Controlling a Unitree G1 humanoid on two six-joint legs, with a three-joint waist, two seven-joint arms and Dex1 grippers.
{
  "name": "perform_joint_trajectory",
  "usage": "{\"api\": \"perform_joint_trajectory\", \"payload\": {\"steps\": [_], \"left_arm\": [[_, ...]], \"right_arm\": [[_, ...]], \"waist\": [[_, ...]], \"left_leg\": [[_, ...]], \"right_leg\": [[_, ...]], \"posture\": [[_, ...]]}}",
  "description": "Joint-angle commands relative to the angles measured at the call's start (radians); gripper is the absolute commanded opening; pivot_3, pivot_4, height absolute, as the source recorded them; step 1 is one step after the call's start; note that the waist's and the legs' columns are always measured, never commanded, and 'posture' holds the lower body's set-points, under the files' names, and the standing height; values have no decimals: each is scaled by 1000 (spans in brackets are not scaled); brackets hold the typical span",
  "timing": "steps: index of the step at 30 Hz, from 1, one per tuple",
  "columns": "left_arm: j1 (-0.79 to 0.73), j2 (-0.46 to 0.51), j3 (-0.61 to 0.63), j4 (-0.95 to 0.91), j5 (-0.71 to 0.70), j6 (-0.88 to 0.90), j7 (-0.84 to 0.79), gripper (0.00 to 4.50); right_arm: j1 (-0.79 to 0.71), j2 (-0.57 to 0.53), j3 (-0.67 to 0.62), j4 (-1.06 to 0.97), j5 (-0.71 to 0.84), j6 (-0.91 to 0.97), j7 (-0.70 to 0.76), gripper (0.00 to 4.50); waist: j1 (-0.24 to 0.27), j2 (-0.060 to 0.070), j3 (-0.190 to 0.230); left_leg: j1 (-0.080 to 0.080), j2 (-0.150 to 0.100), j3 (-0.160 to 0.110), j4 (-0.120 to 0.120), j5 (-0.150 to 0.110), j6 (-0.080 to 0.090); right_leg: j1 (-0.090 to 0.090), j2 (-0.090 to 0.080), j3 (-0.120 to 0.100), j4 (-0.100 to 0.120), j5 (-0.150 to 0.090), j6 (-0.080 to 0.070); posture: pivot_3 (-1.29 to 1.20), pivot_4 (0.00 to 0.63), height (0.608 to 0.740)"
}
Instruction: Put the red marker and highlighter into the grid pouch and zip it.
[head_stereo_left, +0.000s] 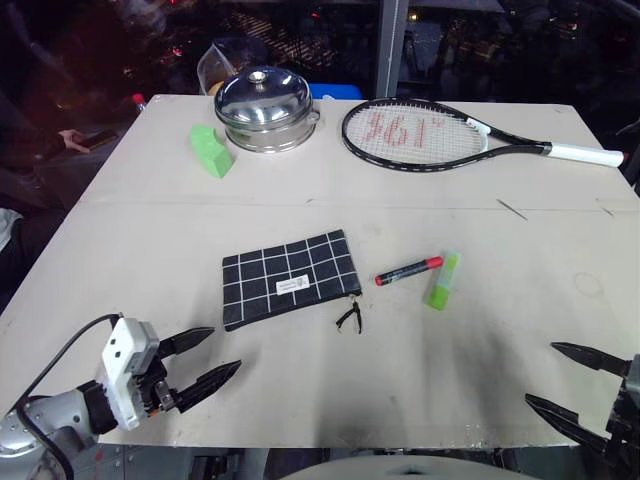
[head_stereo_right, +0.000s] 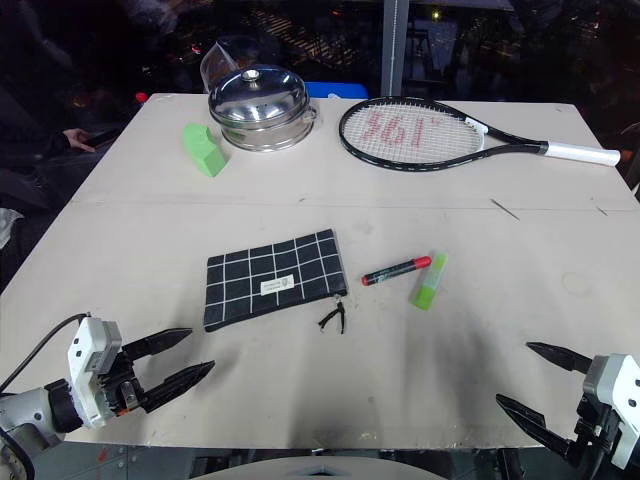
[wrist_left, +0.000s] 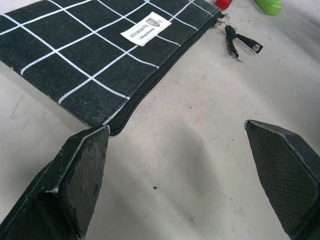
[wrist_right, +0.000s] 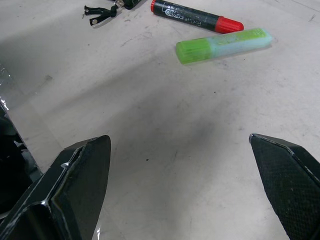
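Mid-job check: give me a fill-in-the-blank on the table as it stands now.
The marker lies between the pouch and the ____.
The pouch's zipper is ____.
Both grippers, left and right, are ____ and hold nothing.
Beside the racket stands a steel ____.

Missing: highlighter; closed; open; pot

Bright, even overhead light falls on the pale table (head_stereo_left: 330, 190) while the surroundings past twelve o'clock stay dark, glare spots shine on the steel lid (head_stereo_left: 262, 95) (sharp throughout), and soft grey shadows smudge the tabletop toward five o'clock.
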Motion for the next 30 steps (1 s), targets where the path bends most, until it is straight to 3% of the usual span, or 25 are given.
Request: {"api": "perform_joint_trajectory", "payload": {"steps": [1,4,9,13,19,24,30], "left_arm": [[-26,0,24,-21,-26,8,14,4407],[-104,3,35,-5,19,-51,52,4407],[-128,1,12,110,323,-457,65,4407],[-150,31,-1,280,654,-873,223,4407],[-275,62,-98,556,1016,-1232,512,4407],[-416,70,-204,687,1212,-1295,728,4407],[-585,51,-351,708,1280,-1247,825,4407]], "right_arm": [[-64,-16,-1,-57,47,32,-43,4500],[-210,-51,75,-165,94,97,-120,4500],[-314,-111,164,-237,172,167,-101,4500],[-395,-139,252,-228,145,171,-97,4500],[-400,-116,286,-211,114,152,-110,4500],[-389,-99,277,-205,99,132,-121,4500],[-325,-76,254,-222,80,106,-124,4500]], "waist": [[0,0,0],[-7,0,0],[-1,1,-1],[4,0,-1],[25,1,-2],[48,15,-10],[44,19,-13]], "left_leg": [[0,0,0,0,0,0],[0,0,0,0,0,0],[1,-2,-4,-1,0,0],[1,-2,-4,-1,-1,3],[2,-2,-3,0,-3,0],[6,-4,-4,0,-3,0],[7,-4,-8,1,-3,0]], "right_leg": [[0,0,0,0,0,0],[0,0,0,1,1,-1],[3,1,-2,0,1,-1],[3,1,-1,-1,0,-1],[4,-1,-2,-1,-1,0],[9,-4,-5,0,0,0],[14,-5,-11,0,0,0]], "posture": [[0,150,740],[0,150,740],[0,150,740],[0,150,740],[0,150,740],[0,150,740],[0,150,740]]}}
